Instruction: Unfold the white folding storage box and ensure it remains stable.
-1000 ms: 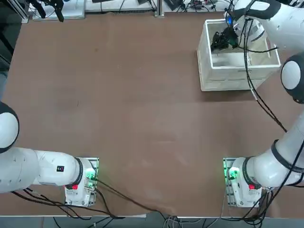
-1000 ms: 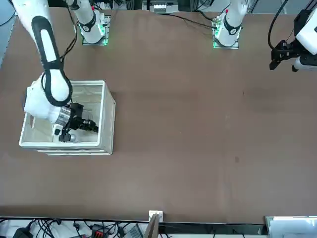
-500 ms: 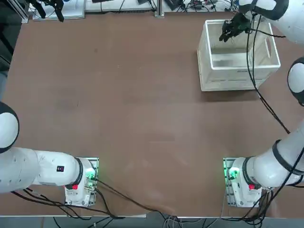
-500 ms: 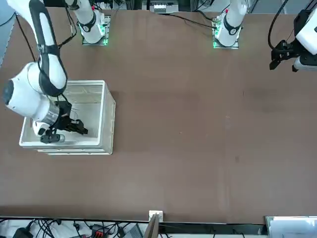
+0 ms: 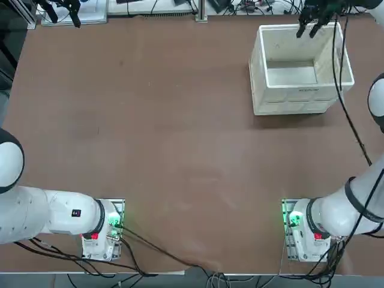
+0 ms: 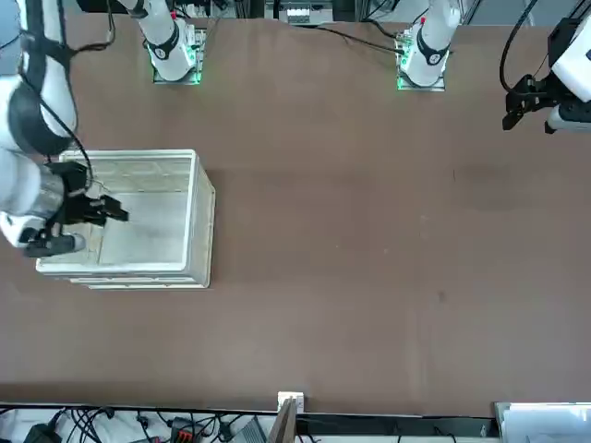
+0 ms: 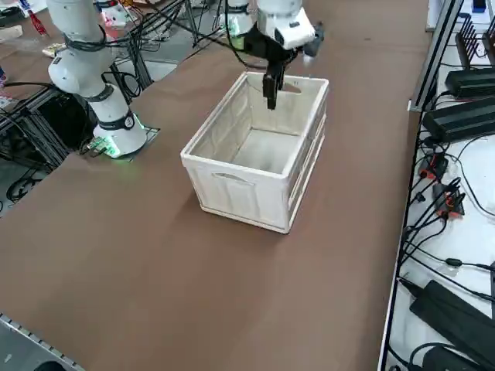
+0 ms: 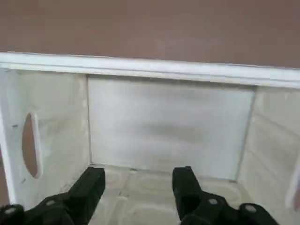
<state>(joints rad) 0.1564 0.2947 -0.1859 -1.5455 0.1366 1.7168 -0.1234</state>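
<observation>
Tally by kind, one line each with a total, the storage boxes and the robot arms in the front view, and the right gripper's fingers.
Storage boxes: 1, the white box, standing open
Robot arms: 2, the right arm and the left arm
Fingers: 2, on the right gripper, spread apart over the box
Total: 5

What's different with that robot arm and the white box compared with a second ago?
The right end effector has shifted toward the robot's own right, uncovering more of the box's inside. Its fingers now stand apart, with nothing between them. The white box has stayed unfolded in the same spot.
</observation>
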